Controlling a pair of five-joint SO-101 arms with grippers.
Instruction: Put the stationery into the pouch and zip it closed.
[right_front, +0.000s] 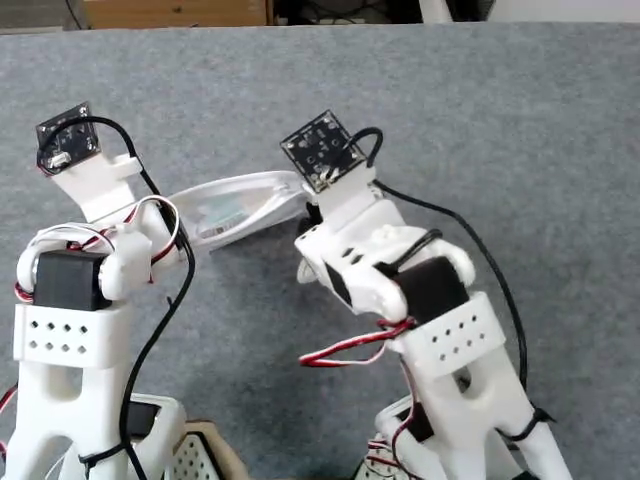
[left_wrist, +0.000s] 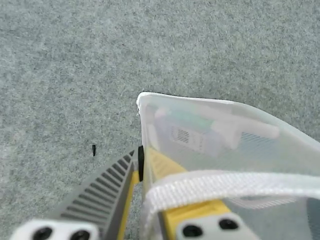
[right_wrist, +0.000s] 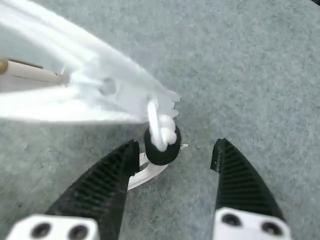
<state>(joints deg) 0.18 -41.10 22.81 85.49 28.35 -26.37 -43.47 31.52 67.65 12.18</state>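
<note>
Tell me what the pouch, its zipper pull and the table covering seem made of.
The pouch: translucent white soft plastic, probably; the stationery shows dimly through it. The zipper pull: white cord through a matte black bead, likely rubber or plastic. The table covering: grey felt or short-pile carpet, fuzzy and speckled.

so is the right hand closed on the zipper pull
No, the right hand is wide open, with the black zipper pull sitting in the gap between its two sides.

The grey, felt-like table (right_front: 520, 130) bears a tiny dark speck (left_wrist: 93, 150) on its surface.
</note>
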